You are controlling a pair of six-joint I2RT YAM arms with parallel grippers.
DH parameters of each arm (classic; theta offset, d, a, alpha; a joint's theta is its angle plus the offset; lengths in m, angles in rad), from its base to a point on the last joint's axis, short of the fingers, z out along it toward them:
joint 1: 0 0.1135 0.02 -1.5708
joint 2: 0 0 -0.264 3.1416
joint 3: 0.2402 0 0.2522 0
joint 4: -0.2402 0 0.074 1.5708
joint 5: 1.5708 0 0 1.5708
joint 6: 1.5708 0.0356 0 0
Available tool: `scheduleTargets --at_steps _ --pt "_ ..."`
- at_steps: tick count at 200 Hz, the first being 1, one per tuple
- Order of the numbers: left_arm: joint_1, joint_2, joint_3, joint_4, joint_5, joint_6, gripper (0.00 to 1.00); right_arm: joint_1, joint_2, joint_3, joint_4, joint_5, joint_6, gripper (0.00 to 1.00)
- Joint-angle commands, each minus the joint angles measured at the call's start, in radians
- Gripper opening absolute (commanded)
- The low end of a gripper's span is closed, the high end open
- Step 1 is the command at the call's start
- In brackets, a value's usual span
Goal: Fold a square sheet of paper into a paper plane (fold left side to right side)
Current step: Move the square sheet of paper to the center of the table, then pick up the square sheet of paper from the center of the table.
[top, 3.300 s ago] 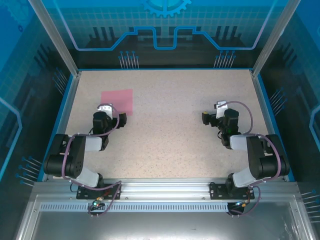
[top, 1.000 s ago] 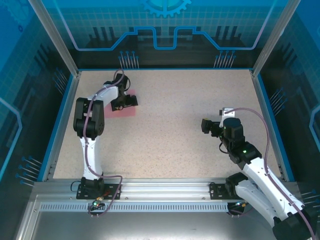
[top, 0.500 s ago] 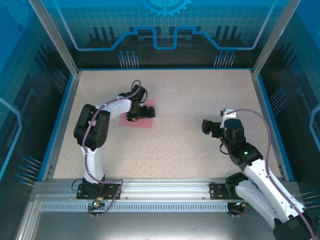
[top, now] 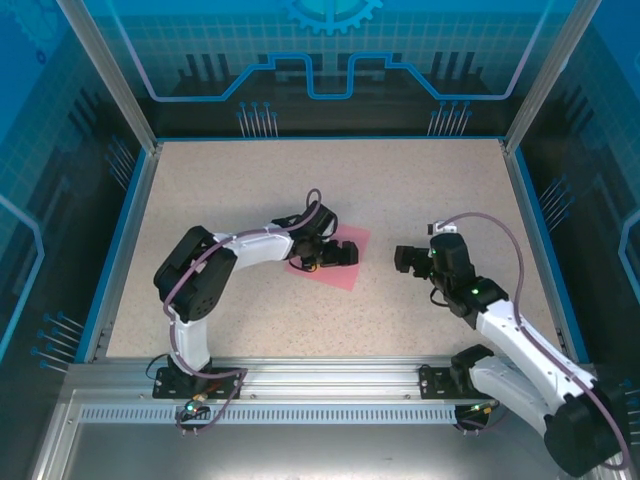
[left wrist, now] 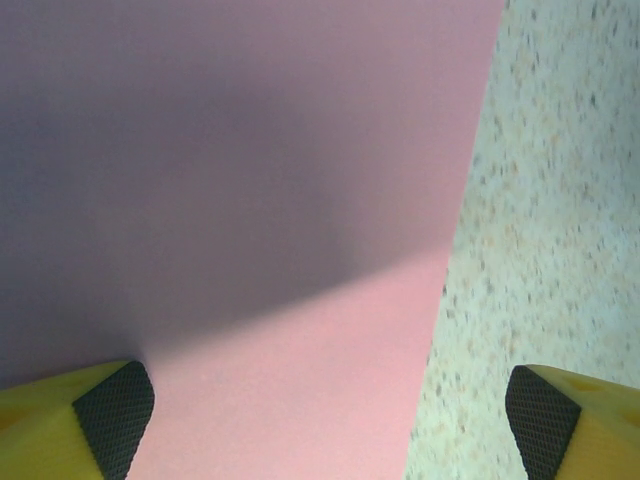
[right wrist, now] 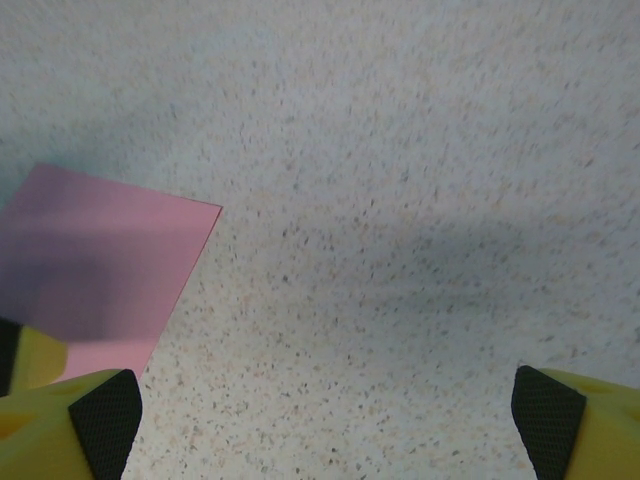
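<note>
1. Sheet (top: 345, 272), top view: it lies flat on the table (top: 300, 180), a little nearer than the middle. It is turned askew, so its corners point to the near side and the far right. No fold shows in it.
2. Top view: the left gripper (top: 328, 251) sits over the sheet's middle, with its arm reaching in from the left. The jaws are too small here to judge.
3. Top view: the right gripper (top: 408, 258) stands to the right of the sheet, apart from it, over bare table. It faces toward the sheet.
4. Left wrist view: the sheet (left wrist: 250, 200) covers the left and centre. Its right edge runs straight from top to bottom, leaning left toward the bottom of the view. Bare table (left wrist: 570, 200) lies beyond that edge. A shadow darkens the sheet's upper part.
5. Left wrist view: the left gripper (left wrist: 328, 420) stands wide apart and holds nothing. One pad (left wrist: 115, 415) is over the sheet and the other is over bare table, so the sheet's edge lies between them. Whether the pad presses on the paper cannot be told.
6. Right wrist view: the sheet (right wrist: 100, 270) shows at the left, flat on the table (right wrist: 400, 150), with one corner pointing right.
7. Right wrist view: the right gripper (right wrist: 325, 420) is wide apart and empty. Its left pad (right wrist: 105, 420) is close beside the sheet, and the other is over bare table.
</note>
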Motion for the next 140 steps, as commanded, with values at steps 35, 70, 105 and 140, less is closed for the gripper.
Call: scheduleTargets --at_steps 35,70,105,140 --pt "0.106 -0.157 -0.092 -0.131 0.091 -0.020 0.96 0.058 0.393 0.217 0.002 -0.058 0.046 0.99" --pt "0.205 -0.134 -0.090 -0.138 0.123 0.031 0.90 0.110 0.646 0.376 0.047 -0.064 0.086 0.99" --pt "0.240 -0.077 -0.079 -0.140 0.114 0.066 0.77 0.158 0.845 0.528 0.040 -0.069 0.107 0.99" --pt "0.239 -0.032 -0.104 -0.129 0.113 0.076 0.69 0.184 0.959 0.622 0.017 -0.082 0.108 0.99"
